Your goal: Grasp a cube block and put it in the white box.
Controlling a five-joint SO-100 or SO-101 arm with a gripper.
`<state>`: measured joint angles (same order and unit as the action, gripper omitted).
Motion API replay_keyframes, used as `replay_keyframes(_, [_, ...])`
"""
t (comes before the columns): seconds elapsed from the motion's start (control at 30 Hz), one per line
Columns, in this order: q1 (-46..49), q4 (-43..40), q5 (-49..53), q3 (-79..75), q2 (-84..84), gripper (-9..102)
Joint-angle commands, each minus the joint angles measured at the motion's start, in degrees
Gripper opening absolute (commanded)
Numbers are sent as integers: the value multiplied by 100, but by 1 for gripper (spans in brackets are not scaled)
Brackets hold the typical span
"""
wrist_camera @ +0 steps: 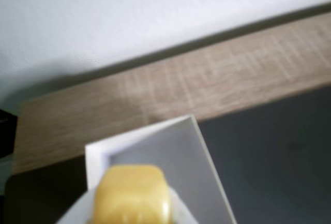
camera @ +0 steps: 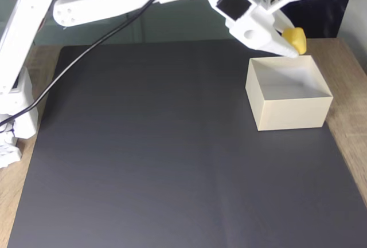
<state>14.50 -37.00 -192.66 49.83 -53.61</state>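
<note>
The claw (camera: 291, 44) is clamped on the yellow cube block (camera: 296, 39) — grasp and lift look done. The white box (camera: 289, 92) sits just below it, so only the release is left

The small bright yellow cube block with rounded edges (camera: 296, 39) is hanging in the air, just above the far rim of the square open-topped cream-white box (camera: 288, 110). The box is sitting upright at the right side of the fixed view, with its thin walls standing straight.
</note>
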Motion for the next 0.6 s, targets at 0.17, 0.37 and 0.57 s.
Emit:
replay_keyframes(0.17, [-176, 53, 53, -835, 536, 3])
replay_keyframes(0.37, [-167, 0, 79, -1081, 791, 3])
replay_keyframes(0.57, [-123, -18, 70, -1081, 800, 3])
